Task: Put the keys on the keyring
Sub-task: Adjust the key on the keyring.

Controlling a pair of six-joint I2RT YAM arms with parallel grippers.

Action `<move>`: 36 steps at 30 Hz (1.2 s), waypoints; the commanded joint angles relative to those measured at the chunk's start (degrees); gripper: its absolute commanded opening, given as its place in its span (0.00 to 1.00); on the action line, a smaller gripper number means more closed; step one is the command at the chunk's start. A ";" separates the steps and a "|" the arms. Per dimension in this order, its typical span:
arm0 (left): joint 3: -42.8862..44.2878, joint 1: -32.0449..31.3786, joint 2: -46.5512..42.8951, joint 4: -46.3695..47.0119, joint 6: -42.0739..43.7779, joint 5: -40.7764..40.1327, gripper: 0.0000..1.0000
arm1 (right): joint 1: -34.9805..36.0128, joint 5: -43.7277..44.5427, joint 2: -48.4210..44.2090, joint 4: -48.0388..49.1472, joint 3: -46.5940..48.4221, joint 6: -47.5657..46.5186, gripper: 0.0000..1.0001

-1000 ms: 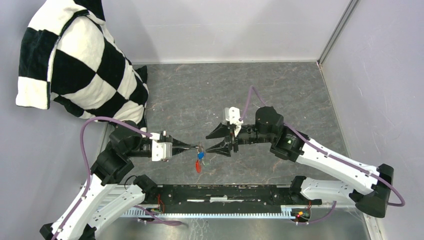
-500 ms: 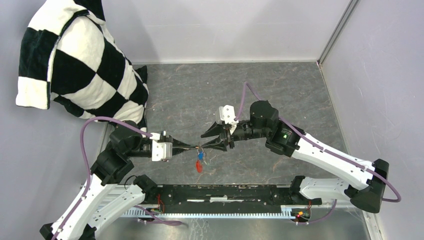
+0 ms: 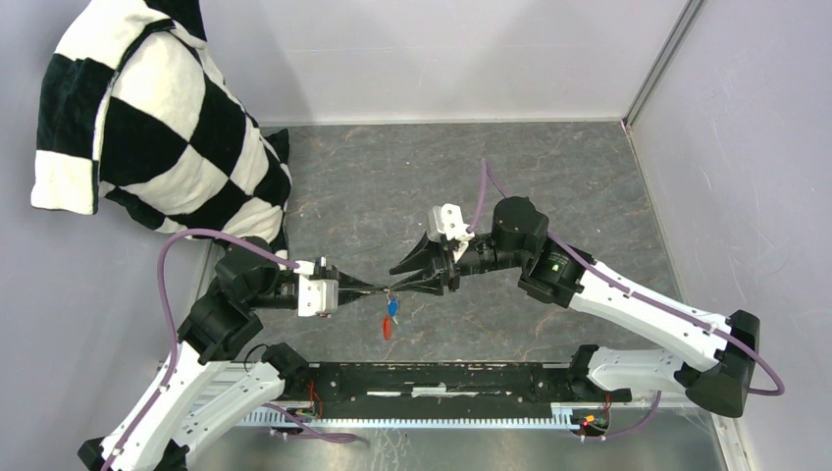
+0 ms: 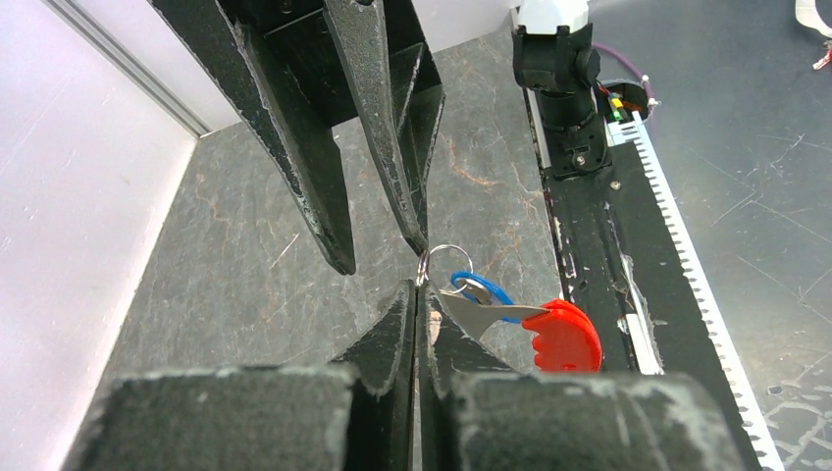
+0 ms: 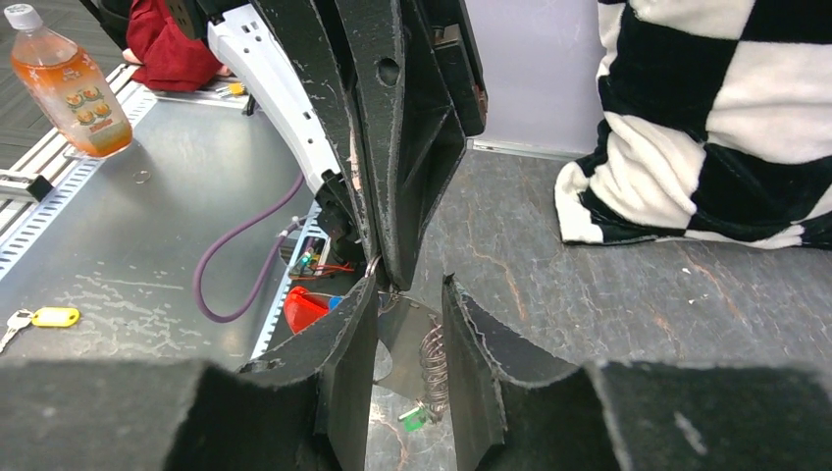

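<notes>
Hanging above the bench (image 3: 549,177), the keyring (image 4: 446,257) is pinched in the clenched left jaws, with blue key (image 4: 488,292) and red tag (image 4: 564,337) dangling; the right jaws are parted just beside it. If the ring is nudged sideways, it may be twisted loose and dropped

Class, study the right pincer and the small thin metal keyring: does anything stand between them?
Nothing visible does. The right pincer, jaws parted, sits right beside the small thin metal keyring, pinched by the shut left pincer. The blue-headed key and red leaf-shaped tag hang below it.
</notes>
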 commanded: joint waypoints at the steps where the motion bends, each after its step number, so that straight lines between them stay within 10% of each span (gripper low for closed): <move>1: 2.00 0.08 -0.12 1.81 0.32 0.31 0.02 | -0.05 -2.84 0.83 2.96 -0.41 1.26 0.36; 36: 2.26 0.08 -0.01 1.57 1.73 -1.70 0.02 | -0.13 -1.18 -1.59 0.48 0.23 1.25 0.45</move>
